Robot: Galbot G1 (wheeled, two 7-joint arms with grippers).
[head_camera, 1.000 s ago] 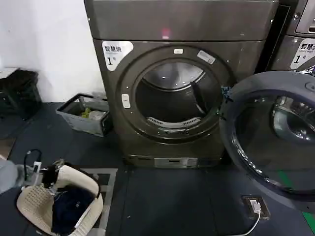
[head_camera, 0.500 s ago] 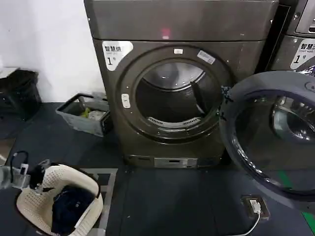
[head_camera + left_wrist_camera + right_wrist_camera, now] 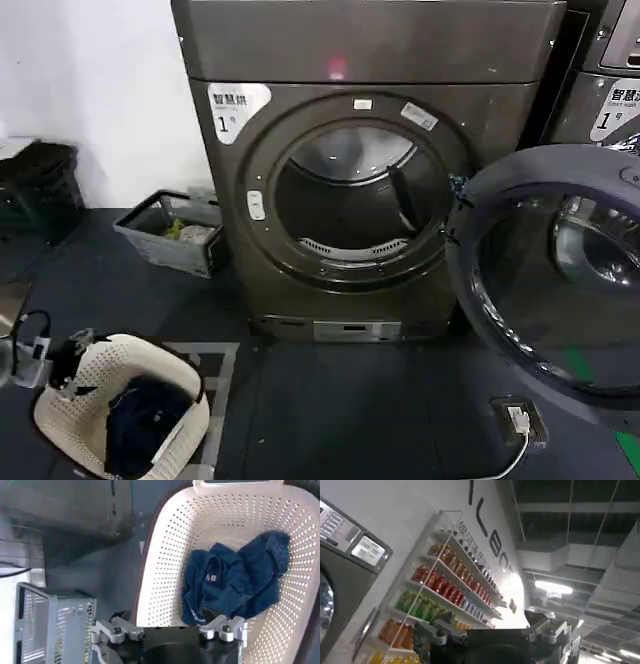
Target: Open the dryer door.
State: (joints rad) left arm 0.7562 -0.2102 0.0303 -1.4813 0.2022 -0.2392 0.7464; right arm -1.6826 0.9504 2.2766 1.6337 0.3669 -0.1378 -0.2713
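Dryer door (image 3: 545,275) swung open; left tool (image 3: 170,630) spread empty above laundry basket (image 3: 165,555).

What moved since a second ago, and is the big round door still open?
The left claw slid back toward the robot's left, still over the left rim of the white laundry basket. It grabbed nothing and dropped nothing. The blue cloth still lies in the basket. The dryer door still hangs wide open to the right of the dryer, and nothing else changed.
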